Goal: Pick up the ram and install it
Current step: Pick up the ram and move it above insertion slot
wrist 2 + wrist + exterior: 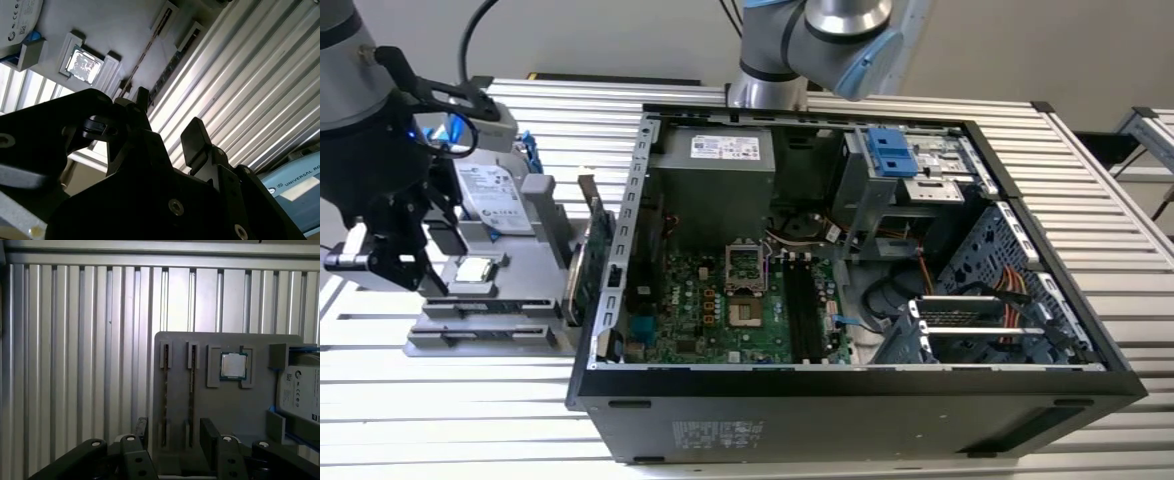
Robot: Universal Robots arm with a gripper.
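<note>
The ram stands on edge in a slot of the grey parts holder, seen edge-on as a thin dark stick. A second thin stick stands in the slot beside it. My gripper hovers over the near end of these two slots, open, with nothing between its black fingers. In the second wrist view the gripper is also spread apart, and the sticks lie beyond it. In the exterior view the gripper hangs over the holder at the exterior view's left, beside the open computer case.
A square silver processor and a hard drive also sit on the holder. A green expansion card stands upright between holder and case. The motherboard's long black memory slots lie in the case's middle. Ribbed metal tabletop surrounds everything.
</note>
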